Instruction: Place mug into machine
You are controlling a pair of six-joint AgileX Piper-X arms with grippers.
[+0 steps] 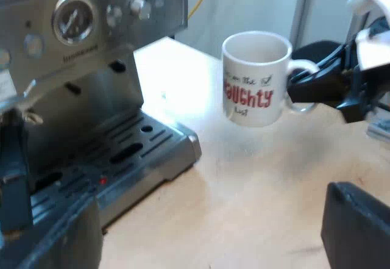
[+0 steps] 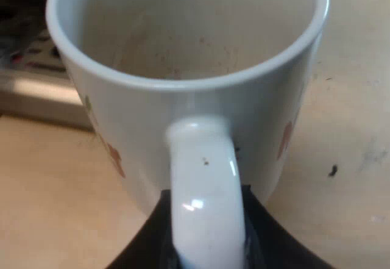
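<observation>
Gripping the mug by its handle with the right hand, black fingers closed against both sides of the loop. Mug upright just above the counter, near the machine but well apart from its drip tray; not yet placed.

Risks from here, by judgement:
- Tipping or swinging while lifted, given a hold on the handle alone, well off the mug's centre.
- Slipping of smooth glazed ceramic between the fingers.
- Catching the base on the tray's raised front edge if carried too low.
- Knocking the rim on the overhang above the tray if carried too high.

Left hand wide open, holding nothing, hanging over the counter at the tray's front. Probably the main obstacle on a straight run to the tray, so worth steering around. No other thing seen between mug and tray. Gauge and knobs up on the machine's panel, out of the way. Dark specks inside the mug, otherwise empty.
</observation>
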